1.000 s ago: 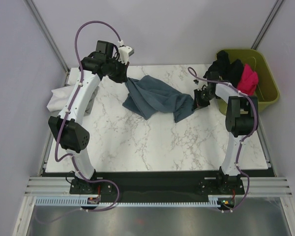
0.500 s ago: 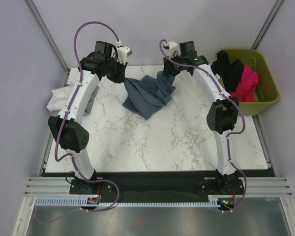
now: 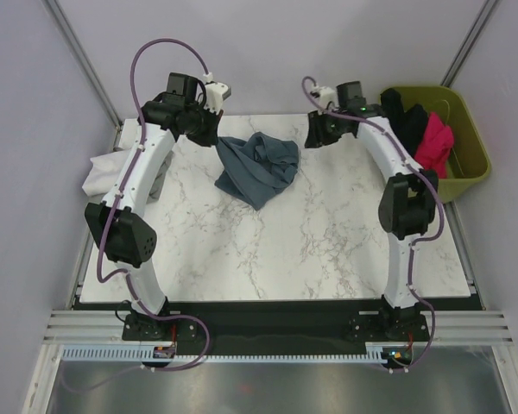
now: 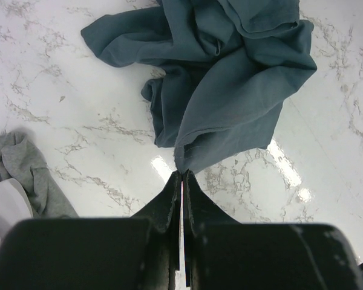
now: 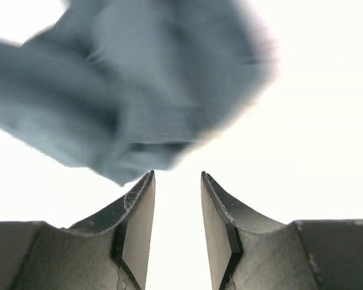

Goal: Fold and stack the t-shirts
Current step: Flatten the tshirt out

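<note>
Top, left wrist and right wrist views of the spreading step. The slate blue-grey t-shirt [image 3: 257,168] is lying bunched on the counter [image 3: 268,250] near the middle of its far edge, with its crumpled mass tapering toward the counter's centre. The left tool [image 3: 214,138] is standing at the heap's far-left tip; in the left wrist view its fingers [image 4: 172,199] are pressed together on a point of the cloth, so it is judged to be pinching the shirt there. The right tool [image 3: 312,138] is hovering just beside the heap's far-right lobe, apart from the cloth; in the right wrist view its jaws are standing open and empty, with the shirt showing blurred beyond them. The shirt is therefore lying between the two tools, its free far-right lobe nearer the right arm, which is judged the better placed to take a second hold so the cloth can be drawn out along the far edge. A black t-shirt [image 3: 406,121] and a magenta-pink t-shirt [image 3: 433,142] are waiting in the olive-green bin [image 3: 468,159] off the far-right corner; pale garments [image 3: 99,177] are lying at the left edge.
</note>
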